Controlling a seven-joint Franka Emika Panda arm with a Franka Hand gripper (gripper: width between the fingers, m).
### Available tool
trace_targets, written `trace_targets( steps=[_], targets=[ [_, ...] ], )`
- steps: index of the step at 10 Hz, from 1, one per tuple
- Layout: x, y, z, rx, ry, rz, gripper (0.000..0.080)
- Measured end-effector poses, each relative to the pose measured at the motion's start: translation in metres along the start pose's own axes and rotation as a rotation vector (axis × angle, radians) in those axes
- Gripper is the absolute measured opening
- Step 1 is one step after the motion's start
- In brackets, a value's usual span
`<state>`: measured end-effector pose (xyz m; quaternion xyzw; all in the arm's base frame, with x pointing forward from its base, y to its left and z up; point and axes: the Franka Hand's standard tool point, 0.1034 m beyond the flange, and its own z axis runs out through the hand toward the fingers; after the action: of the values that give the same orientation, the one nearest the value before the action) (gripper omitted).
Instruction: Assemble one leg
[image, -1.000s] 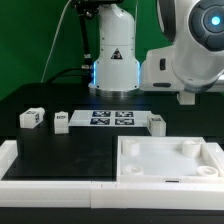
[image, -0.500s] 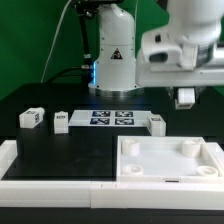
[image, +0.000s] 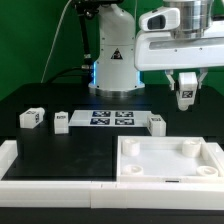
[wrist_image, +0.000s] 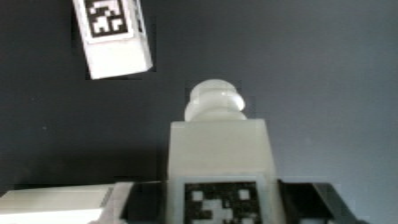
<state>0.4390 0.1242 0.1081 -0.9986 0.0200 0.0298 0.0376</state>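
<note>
Seen from the exterior view, the gripper (image: 186, 84) hangs high toward the exterior view's right. It is clamped on the leg (image: 186, 96), which is clear of everything below. The white panel (image: 170, 160) lies beneath and nearer the camera, corner sockets facing up. I'd judge the step to be carrying the leg to a socket. Done well, that means holding it plumb and centring its peg over the hole before lowering. A spare leg (image: 157, 123) sits just beside the panel's far edge, with the marker board (image: 112, 119) next to it, so the descent wants to stay inside the rim.

In the wrist view, the leg (wrist_image: 222, 160) fills the foreground, rounded peg leading. Another loose leg (wrist_image: 111, 40) lies well apart.
</note>
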Motion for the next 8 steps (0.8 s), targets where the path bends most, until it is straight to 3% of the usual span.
trace_targets(
  steps=[2,3,4,8],
  targets=[
    [0.009,-0.006,-0.002,0.031,0.223,-0.002,0.0287],
    [0.007,-0.006,0.0,0.032,0.259,-0.027,0.0287],
    [0.022,0.0,-0.004,0.019,0.229,-0.085,0.0287],
    [0.092,-0.005,-0.015,0.026,0.277,-0.152,0.0288]
  ],
)
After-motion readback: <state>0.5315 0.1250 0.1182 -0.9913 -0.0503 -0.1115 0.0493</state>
